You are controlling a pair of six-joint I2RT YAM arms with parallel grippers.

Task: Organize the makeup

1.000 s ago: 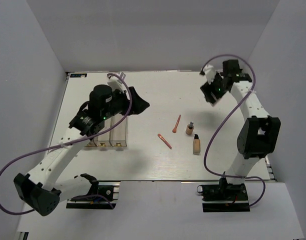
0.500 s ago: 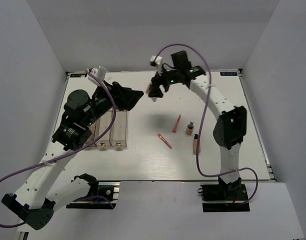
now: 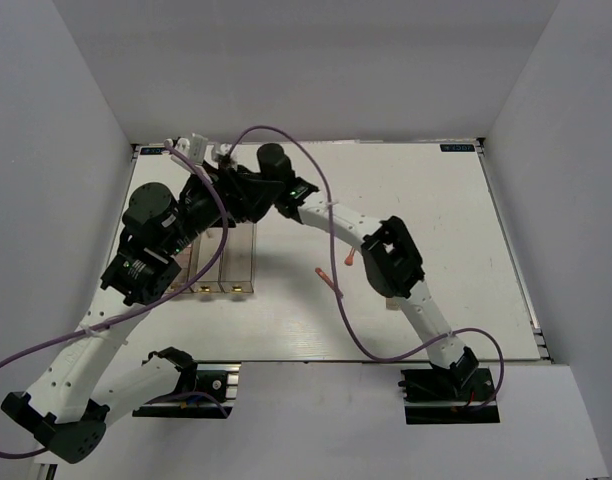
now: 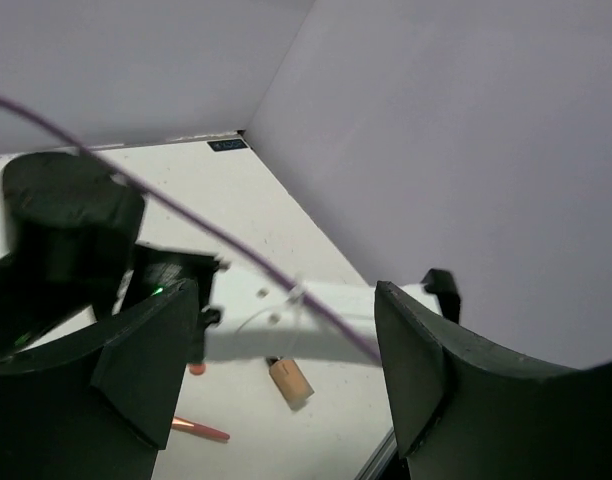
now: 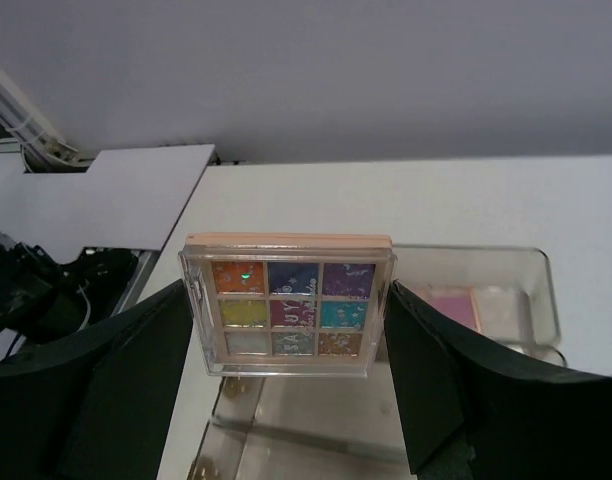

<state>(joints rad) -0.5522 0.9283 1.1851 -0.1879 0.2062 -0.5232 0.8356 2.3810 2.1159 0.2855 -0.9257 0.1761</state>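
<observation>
- The right pincer (image 5: 286, 300) is clamped on a square palette (image 5: 288, 270) of nine coloured pans, one finger against each side edge, the pans facing the wrist camera.
- The palette hangs above the clear acrylic box (image 3: 226, 262), which stands near the left edge of the desk (image 3: 436, 200), about midway between its near and far edges.
- The right arm (image 3: 336, 222) stretches from the near right across to that far-left area.
- Inside the box a pink compact (image 5: 451, 307) and a paler compact (image 5: 498, 305) lie side by side; which compartment holds them I cannot tell.
- The left pincer (image 4: 286, 300) has its fingers wide apart with nothing between them, raised over the box close to the right pincer.
- A coral stick (image 3: 329, 282) lies near the middle of the desk; a second stick (image 3: 351, 257) just beyond it is partly hidden by the right arm.
- A beige bottle (image 4: 289, 380) lies on the desk beside that arm, near the sticks.
</observation>
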